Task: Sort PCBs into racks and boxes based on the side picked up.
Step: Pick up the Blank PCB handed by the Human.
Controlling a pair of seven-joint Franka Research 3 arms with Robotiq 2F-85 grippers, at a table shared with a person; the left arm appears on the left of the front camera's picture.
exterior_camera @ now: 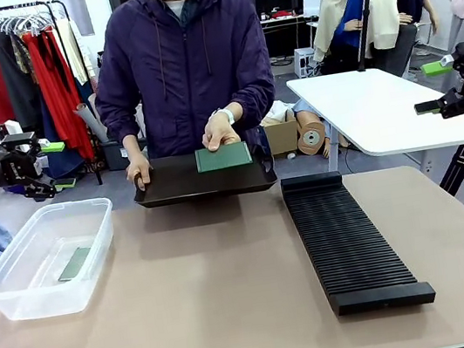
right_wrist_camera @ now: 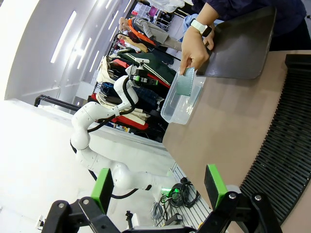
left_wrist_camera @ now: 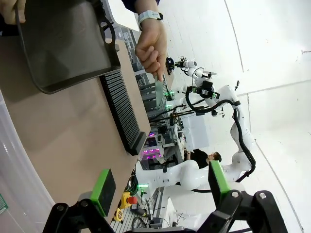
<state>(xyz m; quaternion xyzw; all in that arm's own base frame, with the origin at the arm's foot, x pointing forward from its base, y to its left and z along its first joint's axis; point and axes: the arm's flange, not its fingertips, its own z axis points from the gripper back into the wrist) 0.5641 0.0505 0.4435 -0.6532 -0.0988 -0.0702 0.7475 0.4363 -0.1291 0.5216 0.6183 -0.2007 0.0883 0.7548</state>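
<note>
Right under the person's watch-wearing hand [exterior_camera: 219, 130] we've got a green PCB [exterior_camera: 223, 157]. It's pinched by its top edge in the fingers and held tilted over the black tray [exterior_camera: 181, 186]. Their other hand [exterior_camera: 137, 167] grips the tray's edge off to one side. Farther out that same way, a second PCB [exterior_camera: 75, 263] lies flat in the clear tub [exterior_camera: 22, 300]. On the opposite side of the holding hand, nearer us, sits the slotted black rack [exterior_camera: 348, 239]. The left gripper [exterior_camera: 58, 165] and right gripper [exterior_camera: 431, 88] hang well away from it, jaws spread wide.
</note>
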